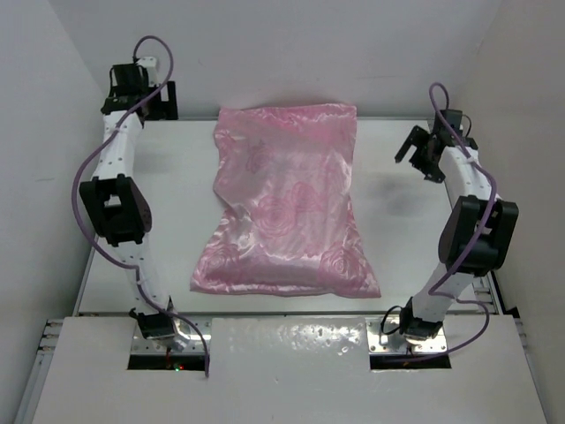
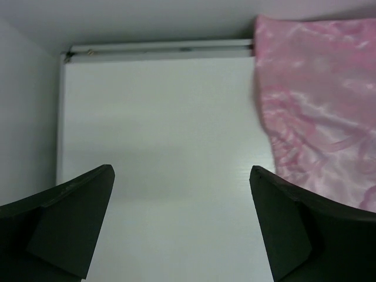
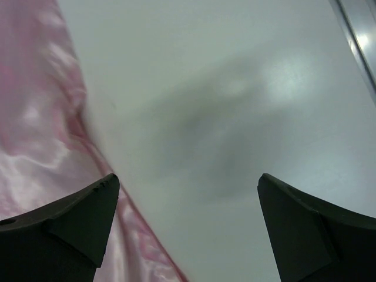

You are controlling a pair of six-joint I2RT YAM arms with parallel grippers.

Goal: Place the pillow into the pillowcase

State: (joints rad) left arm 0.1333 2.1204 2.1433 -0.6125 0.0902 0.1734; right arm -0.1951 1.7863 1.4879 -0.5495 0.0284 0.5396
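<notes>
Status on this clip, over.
Left hand open, empty. Right hand open, empty. Pillowcase lying on table, looks stuffed; pillow itself not visible. Nothing in the way.

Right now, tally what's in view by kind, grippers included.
Pillowcase: 1
Pillow: 0 seen; cannot tell if it is inside the case
Grippers: 2, left gripper and right gripper, both open
Total: 3

The pillowcase (image 1: 284, 208) lies bulky across the middle of the counter (image 1: 177, 221), reaching its far edge. Left of the pillowcase a wide bare strip runs to the side wall (image 2: 23, 117), below the left end effector (image 2: 181, 170); right of the pillowcase a similar strip lies below the right end effector (image 3: 188, 176).
</notes>
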